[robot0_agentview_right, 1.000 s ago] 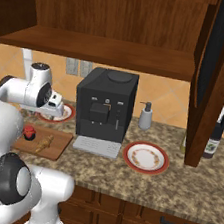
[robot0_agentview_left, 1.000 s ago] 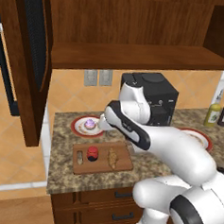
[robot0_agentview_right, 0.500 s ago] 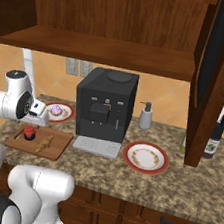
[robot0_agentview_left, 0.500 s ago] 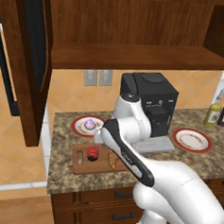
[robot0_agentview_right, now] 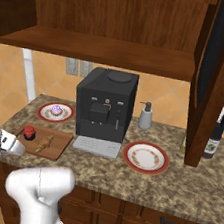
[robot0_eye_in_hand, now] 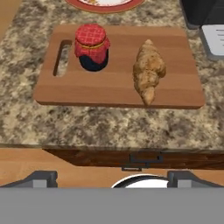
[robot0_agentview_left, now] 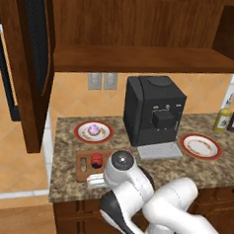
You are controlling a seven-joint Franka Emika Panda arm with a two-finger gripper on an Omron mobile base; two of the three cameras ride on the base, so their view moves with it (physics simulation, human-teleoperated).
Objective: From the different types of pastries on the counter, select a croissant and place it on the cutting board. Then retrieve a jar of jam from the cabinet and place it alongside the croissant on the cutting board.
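On the cutting board (robot0_eye_in_hand: pixel 113 89) the jar of jam (robot0_eye_in_hand: pixel 92 49) stands upright near the handle slot, and the croissant (robot0_eye_in_hand: pixel 148 73) lies beside it to the right, a gap apart. My gripper (robot0_eye_in_hand: pixel 113 179) is open and empty, drawn back past the counter's front edge (robot0_eye_in_hand: pixel 109 127) and well short of the board. From the right base view the jar (robot0_agentview_right: pixel 29 132) and croissant (robot0_agentview_right: pixel 44 143) sit side by side on the board (robot0_agentview_right: pixel 55 151). The left base view shows the jar (robot0_agentview_left: pixel 96 159) on the board (robot0_agentview_left: pixel 82 168); my arm covers the croissant there.
A purple-frosted cupcake (robot0_agentview_left: pixel 94 129) sits on a red-rimmed plate (robot0_agentview_left: pixel 80 135) behind the board. A black coffee machine (robot0_agentview_left: pixel 153 116), another plate (robot0_agentview_left: pixel 201 146), two bottles (robot0_agentview_left: pixel 222 119) and a soap dispenser (robot0_agentview_right: pixel 145 116) stand to the right. The cabinet shelf (robot0_agentview_left: pixel 138 58) and its open door (robot0_agentview_left: pixel 26 63) hang overhead.
My arm has pulled back from above the board and dropped low toward the counter's front edge. The jar stays standing on the board next to the croissant.
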